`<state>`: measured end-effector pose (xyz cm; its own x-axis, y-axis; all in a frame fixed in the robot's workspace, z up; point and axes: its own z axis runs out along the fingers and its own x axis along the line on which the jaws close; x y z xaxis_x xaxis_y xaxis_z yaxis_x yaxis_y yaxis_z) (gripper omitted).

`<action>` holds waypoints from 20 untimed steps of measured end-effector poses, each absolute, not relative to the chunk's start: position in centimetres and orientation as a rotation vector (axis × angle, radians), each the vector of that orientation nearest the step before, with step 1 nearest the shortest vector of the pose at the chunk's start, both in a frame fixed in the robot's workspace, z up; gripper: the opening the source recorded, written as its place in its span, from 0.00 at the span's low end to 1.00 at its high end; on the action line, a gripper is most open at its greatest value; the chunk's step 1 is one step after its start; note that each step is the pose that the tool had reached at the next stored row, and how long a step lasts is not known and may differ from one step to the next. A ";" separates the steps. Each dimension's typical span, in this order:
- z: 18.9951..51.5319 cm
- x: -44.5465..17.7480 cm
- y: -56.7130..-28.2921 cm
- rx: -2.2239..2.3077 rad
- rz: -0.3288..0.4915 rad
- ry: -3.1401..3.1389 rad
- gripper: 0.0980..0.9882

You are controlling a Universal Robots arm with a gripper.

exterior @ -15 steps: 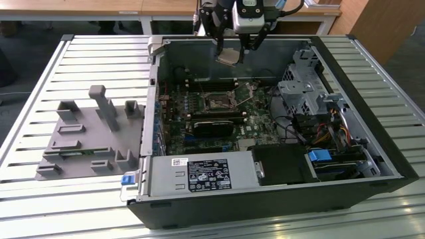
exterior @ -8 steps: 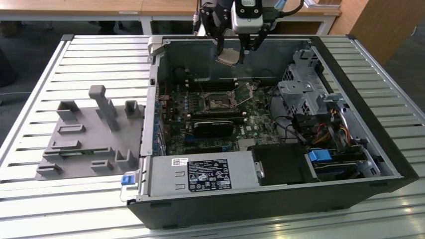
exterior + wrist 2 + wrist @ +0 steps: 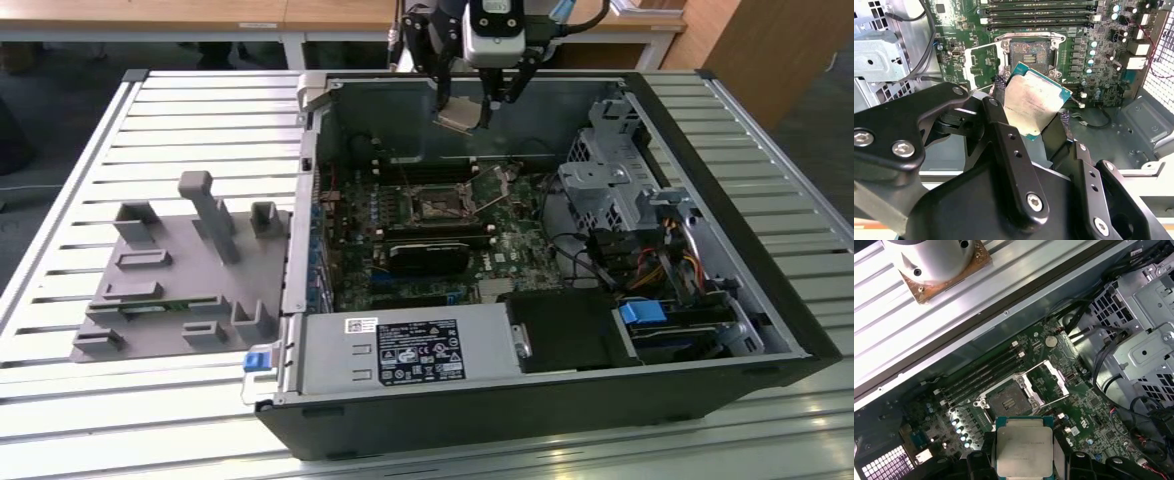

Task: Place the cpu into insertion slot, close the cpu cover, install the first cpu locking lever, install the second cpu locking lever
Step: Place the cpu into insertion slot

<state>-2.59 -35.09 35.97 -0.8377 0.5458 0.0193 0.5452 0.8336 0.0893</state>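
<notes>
Black end effector (image 3: 467,112) clamped on the flat square silver-tan cpu (image 3: 458,114) above the open black computer case (image 3: 534,400).
Exterior view: the chip hangs near the case's far wall, well apart from the dark-centred square insertion slot (image 3: 437,207). Second wrist view: it sits tilted in the grip. First wrist view: the thin silver-framed cpu cover (image 3: 1050,381) stands flipped open beside the slot.

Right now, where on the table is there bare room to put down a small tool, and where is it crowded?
Bare slats lie on the table beyond the grey fixture, up to the computer case, and along the near edge. Inside the case it is crowded: cables beside the drive cage, and the gripper holds the cpu above.
</notes>
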 end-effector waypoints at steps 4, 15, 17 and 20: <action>36.0 -2.6 -35.1 0.912 0.143 2.995 0.50; 35.9 -2.6 -35.1 0.951 0.142 2.982 0.50; 35.9 -2.6 -35.1 0.951 0.142 2.982 0.50; 35.9 -2.6 -35.1 0.951 0.142 2.982 0.50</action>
<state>-2.59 -35.08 35.86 -0.8155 0.5784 0.0193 0.5776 0.8114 0.0891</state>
